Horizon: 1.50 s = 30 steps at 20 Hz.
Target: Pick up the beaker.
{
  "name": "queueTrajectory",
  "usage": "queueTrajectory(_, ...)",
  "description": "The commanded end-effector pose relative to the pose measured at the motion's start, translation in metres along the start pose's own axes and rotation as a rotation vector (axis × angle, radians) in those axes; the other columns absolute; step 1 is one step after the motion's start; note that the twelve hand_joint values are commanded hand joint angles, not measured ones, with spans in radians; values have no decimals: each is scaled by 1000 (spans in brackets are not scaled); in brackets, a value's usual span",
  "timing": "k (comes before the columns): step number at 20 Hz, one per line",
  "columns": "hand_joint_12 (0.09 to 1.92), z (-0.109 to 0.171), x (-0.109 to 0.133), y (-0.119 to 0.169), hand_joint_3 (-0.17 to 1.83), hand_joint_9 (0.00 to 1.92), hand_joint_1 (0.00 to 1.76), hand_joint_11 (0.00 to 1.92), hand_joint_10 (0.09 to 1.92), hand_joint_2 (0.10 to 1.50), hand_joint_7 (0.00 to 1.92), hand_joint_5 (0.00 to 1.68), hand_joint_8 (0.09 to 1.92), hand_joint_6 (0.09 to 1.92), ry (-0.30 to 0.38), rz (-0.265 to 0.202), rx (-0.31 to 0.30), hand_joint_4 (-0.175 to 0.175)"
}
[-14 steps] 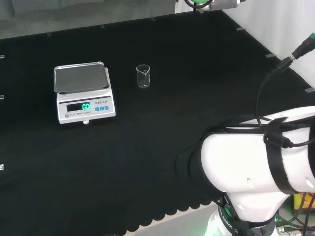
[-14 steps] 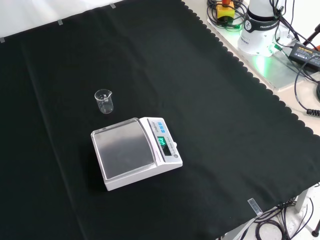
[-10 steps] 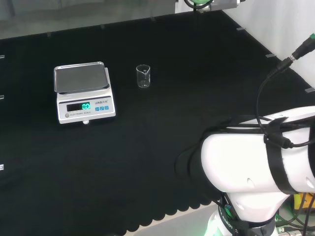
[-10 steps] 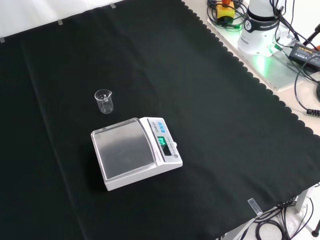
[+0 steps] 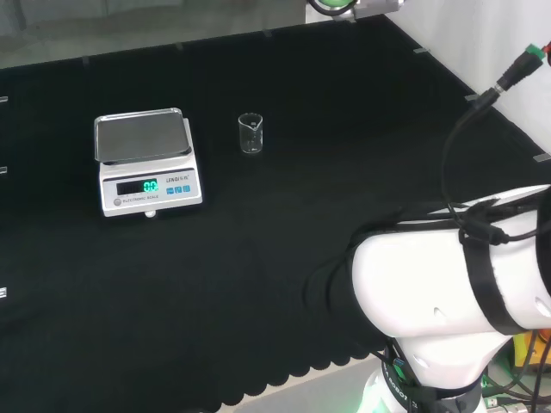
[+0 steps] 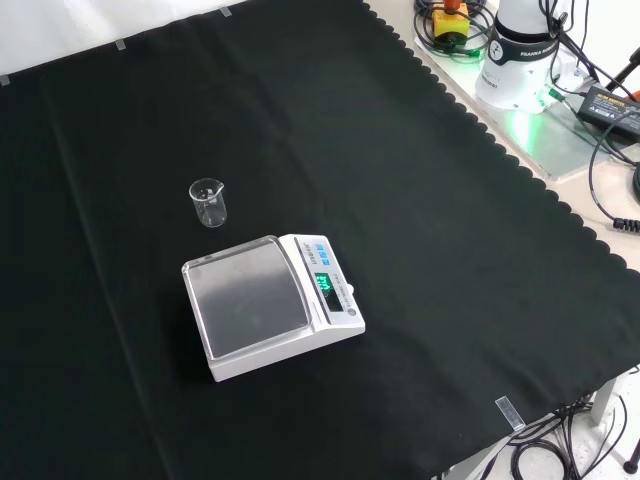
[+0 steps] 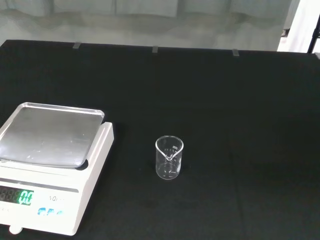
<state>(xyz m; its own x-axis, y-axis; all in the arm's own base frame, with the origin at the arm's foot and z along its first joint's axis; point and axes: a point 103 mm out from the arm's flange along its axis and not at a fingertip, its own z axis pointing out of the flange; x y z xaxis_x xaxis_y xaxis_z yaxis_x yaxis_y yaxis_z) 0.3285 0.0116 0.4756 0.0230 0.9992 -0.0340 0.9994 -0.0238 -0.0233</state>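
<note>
Head view: the beaker [image 5: 250, 133] stands upright on the table [image 5: 284, 215], just right of the scale [image 5: 146, 161] — light clear glass, likely to tip if bumped. Robot hand's state — cannot tell.

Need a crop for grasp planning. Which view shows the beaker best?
Wrist view: the beaker is closest and largest, spout and rim clear, upright beside the scale. Head and front views show it small, standing apart from the scale.

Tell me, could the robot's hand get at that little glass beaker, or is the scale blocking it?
Probably yes. The beaker stands upright and alone on the cloth, clear of the scale, with nothing over or around it.
</note>
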Motion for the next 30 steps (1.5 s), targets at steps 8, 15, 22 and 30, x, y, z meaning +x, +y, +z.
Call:
queueTrajectory(8, 1439, 34, -3, 83, 309, 127, 250, 311, 927, 913, 67, 251, 729, 87, -41, 30, 60, -71)
queueTrajectory(15, 1437, 62, -3, 133, 296, 143, 275, 313, 917, 908, 83, 283, 733, 87, -61, -9, 92, -72)
queueTrajectory(22, 1435, 98, 3, 173, 280, 148, 313, 313, 908, 892, 86, 296, 732, 87, -53, -52, 113, -72)
queueTrajectory(30, 1434, 148, 17, 213, 268, 158, 345, 312, 904, 880, 91, 309, 732, 87, -45, -94, 159, -73)
